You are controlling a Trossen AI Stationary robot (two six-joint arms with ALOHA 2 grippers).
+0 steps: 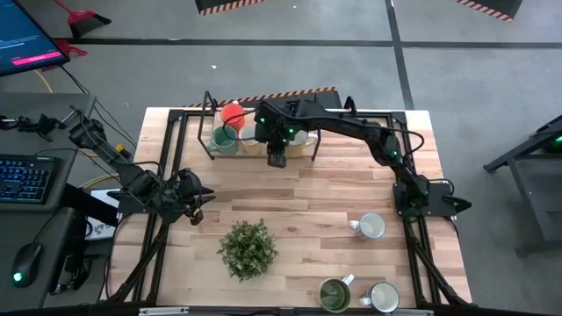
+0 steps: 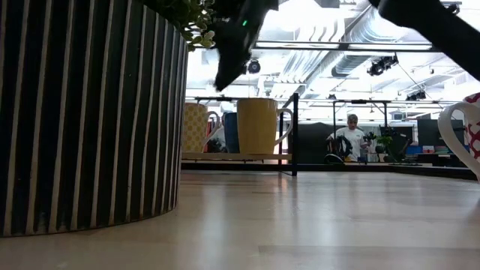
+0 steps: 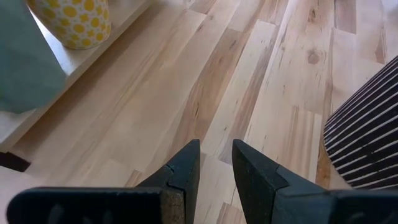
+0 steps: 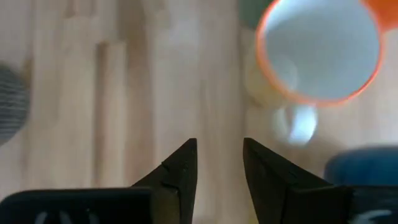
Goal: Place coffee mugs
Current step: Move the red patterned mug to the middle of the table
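Note:
A black-framed wooden rack (image 1: 211,149) at the table's far side carries an orange mug (image 1: 232,112), a teal mug (image 1: 224,138) and others partly hidden under my right arm. The low view shows a yellow mug (image 2: 257,125), a dotted cream one (image 2: 195,127) and a blue one (image 2: 231,131) on its shelf. My right gripper (image 1: 277,160) hangs open just in front of the rack, empty (image 4: 219,144), with the orange mug (image 4: 317,50) beyond its fingers. My left gripper (image 1: 195,206) waits open and empty (image 3: 216,146) at the table's left. Two white mugs (image 1: 372,226) (image 1: 384,297) and an olive-green mug (image 1: 334,294) stand on their bases at the near right.
A bushy plant (image 1: 248,248) in a striped pot (image 2: 90,112) stands near the front middle, between my left gripper and the loose mugs. Bare wood lies between the rack and the plant. A person sits far off in the room behind the table (image 2: 351,139).

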